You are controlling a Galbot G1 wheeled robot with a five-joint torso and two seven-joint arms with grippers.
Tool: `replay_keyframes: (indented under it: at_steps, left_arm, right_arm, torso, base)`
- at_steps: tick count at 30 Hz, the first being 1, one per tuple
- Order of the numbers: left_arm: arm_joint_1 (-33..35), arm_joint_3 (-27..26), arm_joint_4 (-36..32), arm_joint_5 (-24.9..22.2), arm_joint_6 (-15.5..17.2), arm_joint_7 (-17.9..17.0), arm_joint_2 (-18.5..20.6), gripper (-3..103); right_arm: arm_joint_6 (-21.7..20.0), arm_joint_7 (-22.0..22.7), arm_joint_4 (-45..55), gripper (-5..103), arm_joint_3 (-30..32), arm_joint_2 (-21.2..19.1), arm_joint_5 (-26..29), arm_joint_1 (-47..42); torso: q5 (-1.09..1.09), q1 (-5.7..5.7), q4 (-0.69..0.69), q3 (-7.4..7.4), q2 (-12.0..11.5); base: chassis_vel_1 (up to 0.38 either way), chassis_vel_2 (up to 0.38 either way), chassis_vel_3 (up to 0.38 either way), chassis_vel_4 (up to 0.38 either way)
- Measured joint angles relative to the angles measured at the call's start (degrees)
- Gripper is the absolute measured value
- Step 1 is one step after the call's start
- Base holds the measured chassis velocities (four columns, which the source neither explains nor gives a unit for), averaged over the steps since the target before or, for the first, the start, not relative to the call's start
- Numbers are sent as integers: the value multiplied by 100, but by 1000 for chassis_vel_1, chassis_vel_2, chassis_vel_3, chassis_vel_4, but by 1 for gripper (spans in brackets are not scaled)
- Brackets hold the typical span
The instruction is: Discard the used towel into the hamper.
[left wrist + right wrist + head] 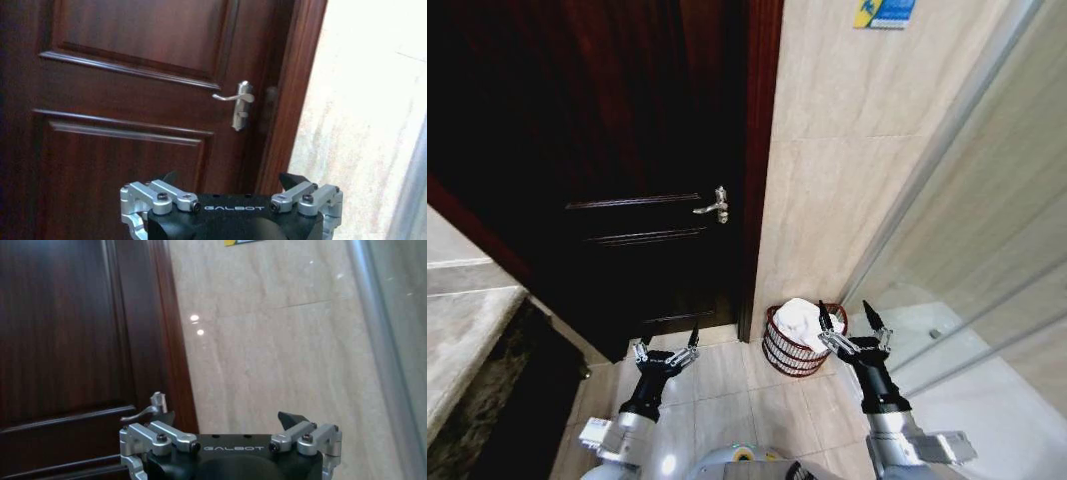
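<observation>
The hamper (777,352), a small round reddish-brown ribbed basket, stands on the floor against the tiled wall beside the door frame. A white towel (799,320) lies bunched inside it, rising above the rim. My right gripper (848,318) is open, held just right of the hamper with nothing between its fingers; in the right wrist view the right gripper (227,417) points at the wall. My left gripper (666,342) is open and empty, lower left of the hamper in front of the door; in the left wrist view the left gripper (230,177) faces the door.
A dark wooden door (627,150) with a silver lever handle (714,206) is closed ahead. A glass shower partition (967,230) runs along the right. A stone counter edge (467,320) sits at the left. Beige floor tiles (727,380) lie between my arms.
</observation>
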Motion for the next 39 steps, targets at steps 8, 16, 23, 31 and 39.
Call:
replay_keyframes:
  at_steps: [8,16,23,31,39]
  left_arm:
    - [0,0,0,0,0,0,0,100]
    - [0,0,0,0,0,0,0,100]
    - [0,0,0,0,0,0,0,100]
    - [0,0,0,0,0,0,0,100]
    - [0,0,0,0,0,0,0,100]
  right_arm:
    - [0,0,-1,100,0,0,0,0]
    - [0,0,-1,100,0,0,0,0]
    - [0,-1,-1,100,-1,0,0,1]
    - [1,-1,-1,100,0,0,0,1]
    - [1,-1,-1,100,-1,0,0,1]
  torso:
    - [0,-25,0,-23,-49]
    - [0,-26,1,-24,-51]
    - [-1,-26,1,-22,-49]
    - [0,-20,2,-15,-34]
    - [0,-14,2,-7,-21]
  base:
    - [96,88,102,88]
    - [115,123,125,111]
    - [92,78,87,69]
    - [0,0,0,0]
    - [-19,-32,-29,-29]
